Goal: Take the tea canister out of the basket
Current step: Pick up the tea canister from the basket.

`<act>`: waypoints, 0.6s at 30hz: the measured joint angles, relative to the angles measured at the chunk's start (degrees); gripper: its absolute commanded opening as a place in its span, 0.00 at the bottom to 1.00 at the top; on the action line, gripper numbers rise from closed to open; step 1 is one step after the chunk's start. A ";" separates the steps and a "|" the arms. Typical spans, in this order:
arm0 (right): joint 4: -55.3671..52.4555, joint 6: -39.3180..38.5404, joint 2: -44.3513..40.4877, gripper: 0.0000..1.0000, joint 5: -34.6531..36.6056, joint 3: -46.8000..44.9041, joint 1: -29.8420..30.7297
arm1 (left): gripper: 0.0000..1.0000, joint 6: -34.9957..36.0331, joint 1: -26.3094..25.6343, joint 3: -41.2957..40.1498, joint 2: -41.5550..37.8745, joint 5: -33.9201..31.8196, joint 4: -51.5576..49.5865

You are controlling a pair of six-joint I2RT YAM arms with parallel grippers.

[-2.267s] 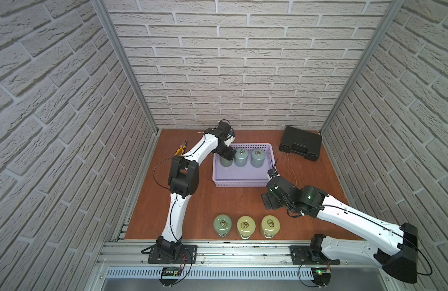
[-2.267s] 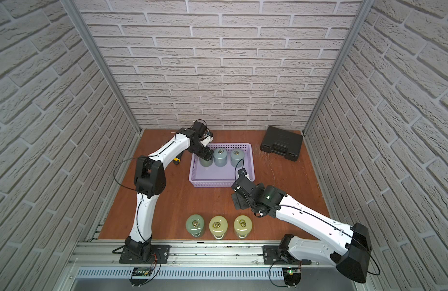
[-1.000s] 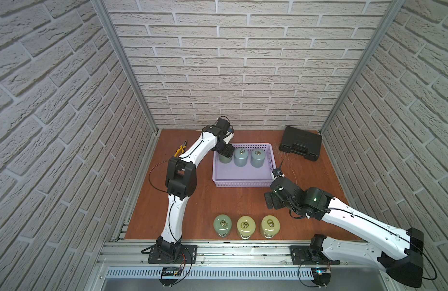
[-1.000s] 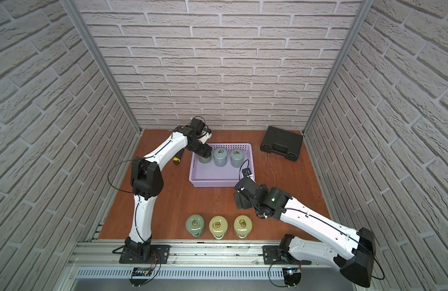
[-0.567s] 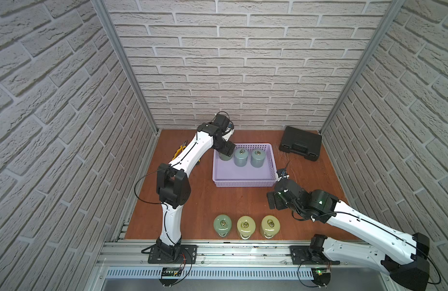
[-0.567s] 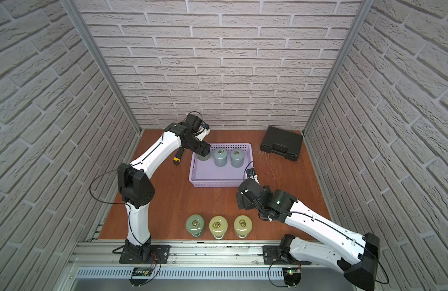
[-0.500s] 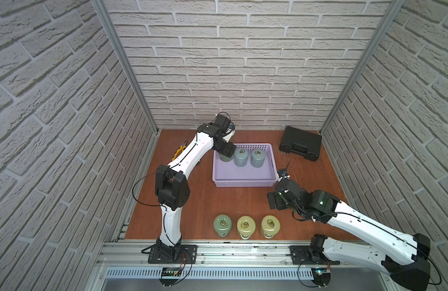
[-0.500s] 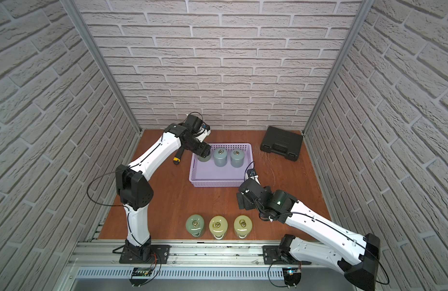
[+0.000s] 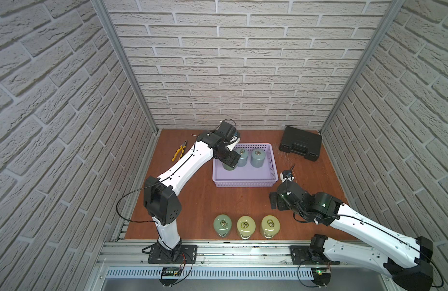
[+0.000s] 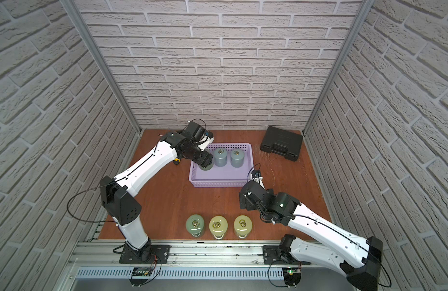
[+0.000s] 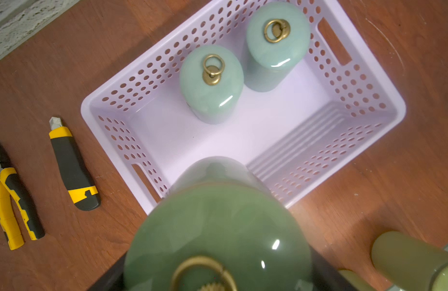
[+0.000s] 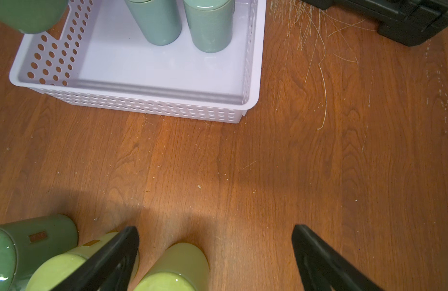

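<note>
The left gripper grips the dark-green tea canister, jaws wide around it, raised at the basket's 9 o'clock end. Clearing the rim and setting it down likely remain.

A lab test cell: brick-pattern walls and aluminium mounting rail.

The left arm and right arm have white shells with black joints, thin black cables loop beside them, and the right gripper is black.
</note>
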 measured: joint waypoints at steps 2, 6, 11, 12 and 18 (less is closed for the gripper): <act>0.02 0.79 -0.04 1.00 0.17 -0.13 0.00 | 0.57 -0.57 -1.31 -0.79 -0.72 -0.26 0.02; 0.02 1.53 -0.15 1.00 0.39 -0.46 0.00 | 0.57 -1.90 -4.15 -2.84 -2.05 -0.61 0.07; -0.02 2.23 -0.24 1.00 1.05 -0.46 0.00 | 0.56 -3.56 -7.15 -5.18 -3.04 -1.22 0.11; -0.11 2.27 -0.26 1.00 1.18 -0.46 0.00 | 0.56 -3.89 -7.67 -5.64 -3.17 -1.36 0.24; -0.72 2.93 -1.18 1.00 1.62 -0.59 0.00 | 0.56 -5.46 -10.49 -8.04 -4.26 -2.10 0.59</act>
